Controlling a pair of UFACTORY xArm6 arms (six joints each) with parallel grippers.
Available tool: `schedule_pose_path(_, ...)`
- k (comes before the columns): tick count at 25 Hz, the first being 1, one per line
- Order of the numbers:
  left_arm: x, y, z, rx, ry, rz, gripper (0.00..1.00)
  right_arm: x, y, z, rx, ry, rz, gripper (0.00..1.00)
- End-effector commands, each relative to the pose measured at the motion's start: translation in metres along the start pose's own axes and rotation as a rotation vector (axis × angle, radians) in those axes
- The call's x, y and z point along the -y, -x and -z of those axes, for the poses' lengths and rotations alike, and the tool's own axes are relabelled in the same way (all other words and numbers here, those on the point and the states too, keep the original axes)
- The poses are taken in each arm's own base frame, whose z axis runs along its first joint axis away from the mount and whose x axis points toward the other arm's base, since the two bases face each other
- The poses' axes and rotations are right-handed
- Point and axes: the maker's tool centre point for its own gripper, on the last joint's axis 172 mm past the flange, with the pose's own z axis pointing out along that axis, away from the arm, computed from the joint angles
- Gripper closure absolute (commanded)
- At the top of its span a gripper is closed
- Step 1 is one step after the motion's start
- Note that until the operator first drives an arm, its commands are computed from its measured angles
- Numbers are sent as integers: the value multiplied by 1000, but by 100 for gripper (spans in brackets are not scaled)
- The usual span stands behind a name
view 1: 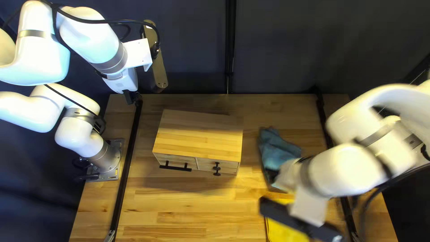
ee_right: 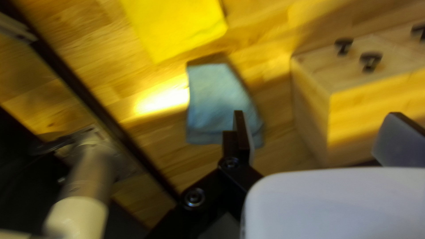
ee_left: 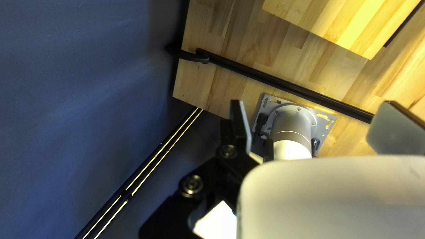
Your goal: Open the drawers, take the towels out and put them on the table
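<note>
Where the top left view looks down on the table (view 1: 201,208), the wooden drawer chest (view 1: 198,141) sits mid-frame, both drawer fronts flush. Blue towel (view 1: 277,151) lies crumpled on the table just right of the chest. Yellow towel (view 1: 280,230) at lower right, partly hidden under the right arm (view 1: 352,168). Left arm (view 1: 84,40) raised at upper left, well clear of the chest.

Left wrist view: left gripper (ee_left: 317,122), fingers spread apart, nothing between them. Beyond it are the arm's own base plate (ee_left: 327,121), a black rail (ee_left: 282,84) and one corner of the chest.

Right wrist view, blurred: right gripper (ee_right: 318,132), fingers wide apart, empty. Blue towel lies flat ahead of one finger, between the yellow towel and the chest. Whether the finger touches it, cannot tell.
</note>
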Motion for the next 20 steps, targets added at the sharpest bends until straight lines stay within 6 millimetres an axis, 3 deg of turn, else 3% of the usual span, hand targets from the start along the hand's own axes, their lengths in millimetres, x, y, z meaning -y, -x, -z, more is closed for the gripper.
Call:
schedule_pose_path(1, 0, 0, 0, 0, 0, 0, 0, 23, 52, 24, 2, -13, -125, 0)
schedule_pose_path(6, 0, 0, 0, 0, 0, 0, 0, 31, 120, 60, -7, -7, -280, 0)
schedule_pose_path(10, 0, 0, 0, 0, 0, 0, 0, 27, 171, 76, -10, 19, -419, 0)
schedule_pose_path(13, 0, 0, 0, 0, 0, 0, 0, 20, 197, 79, -2, 43, -509, 0)
schedule_pose_path(20, 0, 0, 0, 0, 0, 0, 0, -3, 256, 60, -4, 60, -722, 0)
